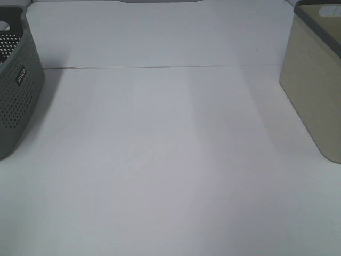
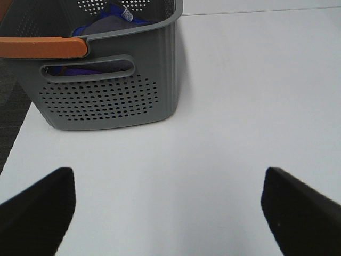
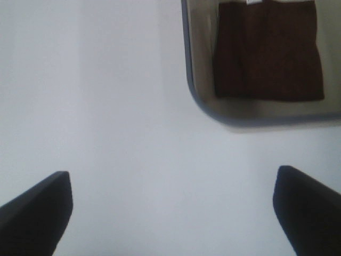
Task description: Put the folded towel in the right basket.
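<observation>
A dark brown folded towel (image 3: 269,50) lies flat inside the beige right basket (image 3: 250,114), seen from above in the right wrist view. The same basket (image 1: 314,90) stands at the right edge of the high view. My right gripper (image 3: 173,213) is open and empty above the white table beside the basket. My left gripper (image 2: 168,210) is open and empty, facing the grey perforated left basket (image 2: 106,101). Neither gripper shows in the high view.
The grey basket (image 1: 16,90) stands at the left edge of the white table (image 1: 170,160). It holds blue and grey cloth (image 2: 106,24) and has an orange handle (image 2: 42,47). A seam (image 1: 160,67) crosses the table's back.
</observation>
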### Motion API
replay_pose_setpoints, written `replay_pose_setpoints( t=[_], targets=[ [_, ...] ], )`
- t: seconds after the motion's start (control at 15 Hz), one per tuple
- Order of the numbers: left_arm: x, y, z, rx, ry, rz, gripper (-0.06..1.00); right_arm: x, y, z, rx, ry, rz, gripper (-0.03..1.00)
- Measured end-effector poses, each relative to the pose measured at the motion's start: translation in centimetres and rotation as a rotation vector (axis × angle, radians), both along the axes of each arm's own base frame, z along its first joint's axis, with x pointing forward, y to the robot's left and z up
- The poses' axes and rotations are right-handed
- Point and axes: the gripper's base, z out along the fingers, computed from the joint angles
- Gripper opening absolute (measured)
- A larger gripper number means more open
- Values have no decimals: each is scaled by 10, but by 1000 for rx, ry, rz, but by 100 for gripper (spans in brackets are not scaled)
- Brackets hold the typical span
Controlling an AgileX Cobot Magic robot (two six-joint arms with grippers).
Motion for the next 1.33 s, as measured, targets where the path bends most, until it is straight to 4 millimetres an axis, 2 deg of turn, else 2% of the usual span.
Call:
replay_pose_setpoints(
  t=[0.13, 0.33, 0.67, 0.87, 1.13, 1.33],
  targets=[
    [0, 0, 0, 0, 0, 0, 88, -35, 12, -18, -4, 1, 9, 98],
    [0, 0, 0, 0, 0, 0, 88, -90, 39, -44, -83, -50, 141, 98],
    [0, 0, 0, 0, 0, 0, 88, -160, 42, -77, -200, -195, 164, 98],
    [0, 0, 0, 0, 0, 0, 88, -185, 43, -103, -195, -268, 142, 98],
    [0, 0, 0, 0, 0, 0, 88, -205, 39, -120, -252, -404, 158, 98],
    [0, 0, 0, 0, 0, 0, 88, -201, 36, -126, -268, -411, 145, 98]
  ],
)
